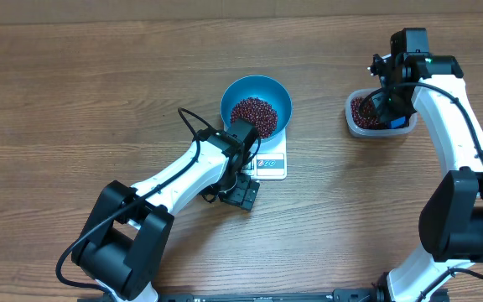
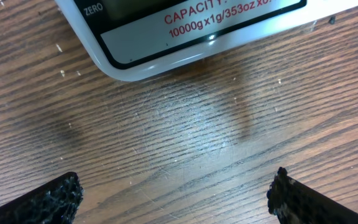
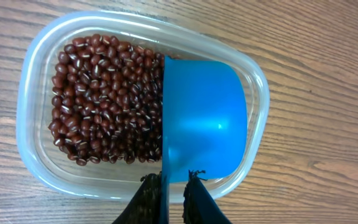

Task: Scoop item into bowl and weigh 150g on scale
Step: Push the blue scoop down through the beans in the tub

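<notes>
noting left gripper spreading wide, just beside scale. noting right gripper closing on scoop handle, resting scoop in tub beside beans. noting bowl sitting on scale, holding beans.

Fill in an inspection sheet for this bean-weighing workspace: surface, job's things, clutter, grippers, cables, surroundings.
Surface: brown wood-grain table.
Job's things: round deep blue bowl holding small red-brown beans, standing on the small white square scale; clear plastic tub holds more beans and the small blue plastic scoop.
Clutter: nothing seen.
Grippers: left gripper open and empty, by the scale's display edge; right gripper closing on the scoop's handle, above the tub.
Cables: black cables loop along both arms.
Surroundings: nothing seen.
</notes>
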